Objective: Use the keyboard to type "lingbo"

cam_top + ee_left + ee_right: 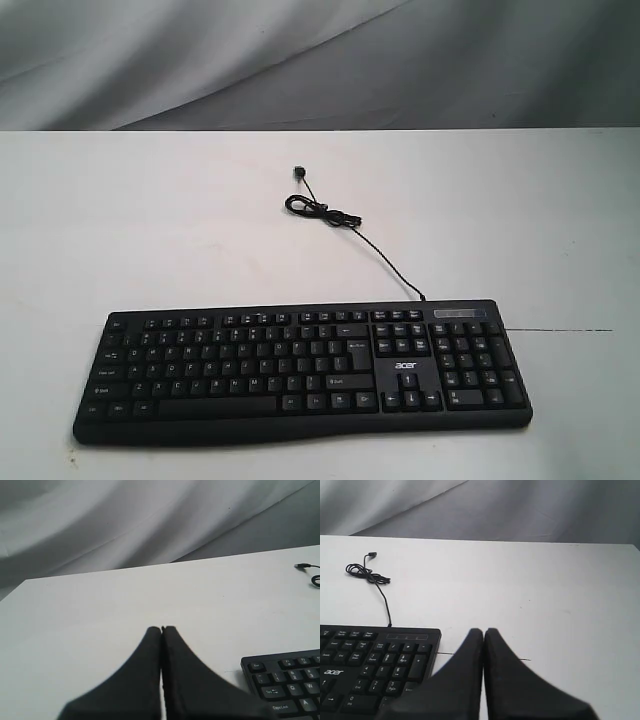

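Note:
The wide black keyboard with white legends and an "acer" logo lies on the white table near its front edge. Its thin black cable runs from the back edge into a small coil, ending in a plug. Neither arm shows in the exterior view. My left gripper is shut with nothing in it, beside the keyboard's Esc corner and apart from it. My right gripper is shut and empty, just off the number-pad end of the keyboard.
A grey wrinkled cloth backdrop rises behind the table's far edge. A thin dark line marks the tabletop to the right of the keyboard. The coiled cable lies behind the keyboard.

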